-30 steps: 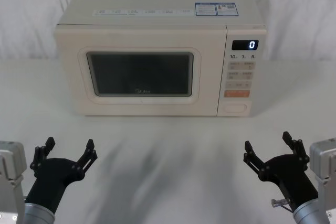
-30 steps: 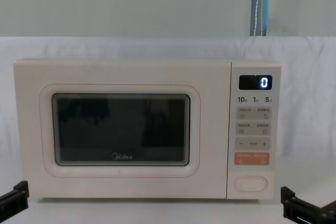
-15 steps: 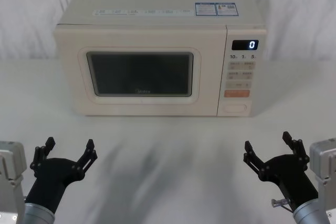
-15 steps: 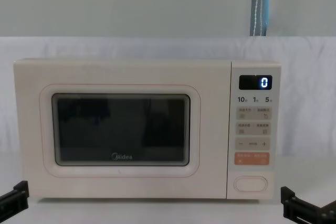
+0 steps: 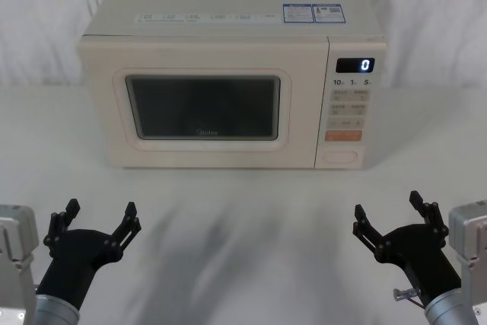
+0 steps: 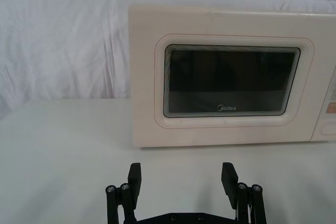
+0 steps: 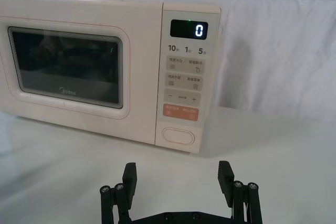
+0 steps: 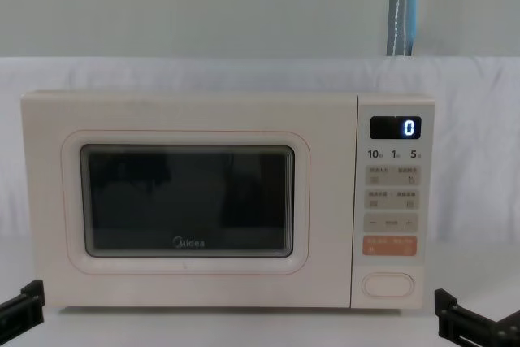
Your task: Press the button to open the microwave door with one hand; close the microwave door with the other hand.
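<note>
Head view: microwave (image 5: 228, 66) sits at the back of the white table (image 5: 243, 218), front facing the robot, both arms low and near the body.
Microwave door: (image 5: 205, 104) flush with the cabinet, closed; dark window, "Midea" logo under the glass.
Control panel: (image 5: 348, 104) narrow strip on the right of the door; display (image 5: 354, 65) reads 0.
Button: (image 5: 340, 157) wide cream oval at the bottom of the panel, just under the orange key (image 5: 343, 135); nothing touching it.
Left gripper: (image 5: 97, 220) over bare table at the near left, well apart from the microwave, fingers spread, holding nothing.
Right gripper: (image 5: 389, 212) over bare table at the near right, well short of the panel, fingers spread, holding nothing.
Left wrist view: two black fingers (image 6: 135, 176) wide apart, door (image 6: 231, 82) straight ahead beyond them.
Right wrist view: fingers (image 7: 225, 174) wide apart, button (image 7: 178, 135) ahead between them and farther off, no contact.
Chest view: fingertips just inside the lower corners, left (image 8: 23, 302) and right (image 8: 455, 318); door (image 8: 187, 201) shut.
Backdrop: white cloth (image 5: 46, 20) behind the microwave.
</note>
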